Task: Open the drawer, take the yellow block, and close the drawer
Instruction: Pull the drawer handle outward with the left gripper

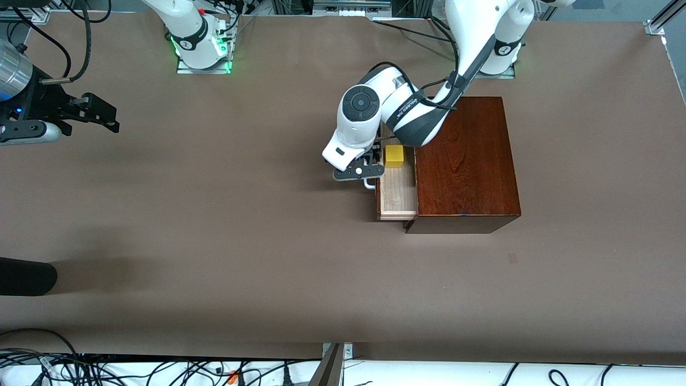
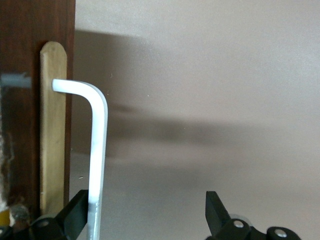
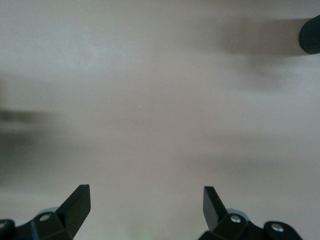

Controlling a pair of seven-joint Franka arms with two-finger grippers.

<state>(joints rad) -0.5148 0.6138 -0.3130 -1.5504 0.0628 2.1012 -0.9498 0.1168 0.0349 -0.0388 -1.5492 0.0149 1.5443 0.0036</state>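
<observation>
The dark reddish-brown box (image 1: pixel 466 163) stands toward the left arm's end of the table. Its drawer (image 1: pixel 397 195) is pulled partway out toward the right arm's end, showing a pale interior. The yellow block (image 1: pixel 394 156) sits inside the drawer, about midway along its length. My left gripper (image 1: pixel 365 172) is at the drawer front, over the white handle (image 1: pixel 368 184). In the left wrist view the left gripper (image 2: pixel 145 200) is open, and the handle (image 2: pixel 98 145) runs just inside one finger (image 2: pixel 77 207). My right gripper (image 1: pixel 107 115) waits open above bare table at the right arm's end, and the right wrist view shows nothing between the right gripper's (image 3: pixel 145 192) fingers.
A black rounded object (image 1: pixel 27 276) juts in over the table at the right arm's end, nearer the front camera; the same black rounded object (image 3: pixel 311 34) shows in the right wrist view. Cables (image 1: pixel 161 370) run along the table's front edge.
</observation>
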